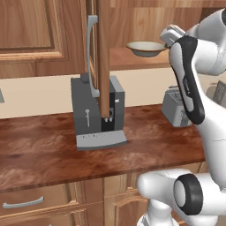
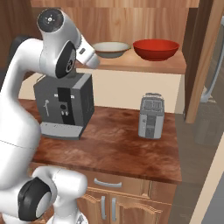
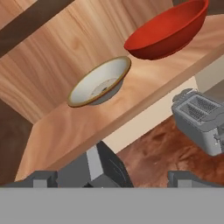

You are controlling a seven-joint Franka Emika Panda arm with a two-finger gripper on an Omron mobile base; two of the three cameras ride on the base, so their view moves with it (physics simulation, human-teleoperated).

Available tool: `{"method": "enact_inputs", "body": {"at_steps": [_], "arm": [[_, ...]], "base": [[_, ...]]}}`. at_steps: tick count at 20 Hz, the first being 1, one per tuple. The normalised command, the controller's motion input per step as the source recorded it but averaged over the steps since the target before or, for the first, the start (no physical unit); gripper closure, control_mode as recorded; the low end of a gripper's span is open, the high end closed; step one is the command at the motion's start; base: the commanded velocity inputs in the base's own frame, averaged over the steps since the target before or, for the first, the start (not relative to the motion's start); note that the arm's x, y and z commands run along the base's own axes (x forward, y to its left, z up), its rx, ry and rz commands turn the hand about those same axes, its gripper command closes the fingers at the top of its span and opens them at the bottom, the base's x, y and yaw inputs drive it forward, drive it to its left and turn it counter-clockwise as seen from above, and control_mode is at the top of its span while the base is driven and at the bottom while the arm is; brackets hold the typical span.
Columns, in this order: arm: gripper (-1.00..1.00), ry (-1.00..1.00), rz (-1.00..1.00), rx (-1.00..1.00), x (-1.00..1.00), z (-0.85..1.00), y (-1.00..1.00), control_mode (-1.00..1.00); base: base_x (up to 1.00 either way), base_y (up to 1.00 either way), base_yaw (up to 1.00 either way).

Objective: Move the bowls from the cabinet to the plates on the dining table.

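Shelf: we see a wooden shelf [image 2: 144, 65] inside the open cabinet, above the counter.
On the shelf, left: a cream bowl [image 2: 110, 49] with a golden-brown rim, upright.
On the shelf, right: a red bowl [image 2: 156, 49], just beside the cream one; we cannot tell if they touch.
Counter: a reddish-brown wood-grain counter [image 2: 113, 148] runs under the shelf.
On the counter, left: a dark grey coffee machine [image 2: 64, 105], its tray toward the near edge.
On the counter, right: a grey toaster [image 2: 151, 116], well apart from the coffee machine, below the red bowl.
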Motion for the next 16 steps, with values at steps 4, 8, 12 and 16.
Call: {"method": "enact_inputs", "body": {"at_steps": [4,8,12,16], "arm": [[-1.00,0.00,-0.07,0.00,0.50,-0.12,0.00,-1.00],[-1.00,0.00,-0.01,0.01,0.38,-0.03,-0.12,-1.00],[-1.00,0.00,0.00,0.01,0.44,-0.03,-0.09,-1.00],[-1.00,0.00,0.00,0.01,0.29,0.00,-0.06,-1.00]], "base": [[0.00,0.00,0.00],[0.00,0.00,0.00],[0.00,0.00,0.00],[0.00,0.00,0.00]]}}
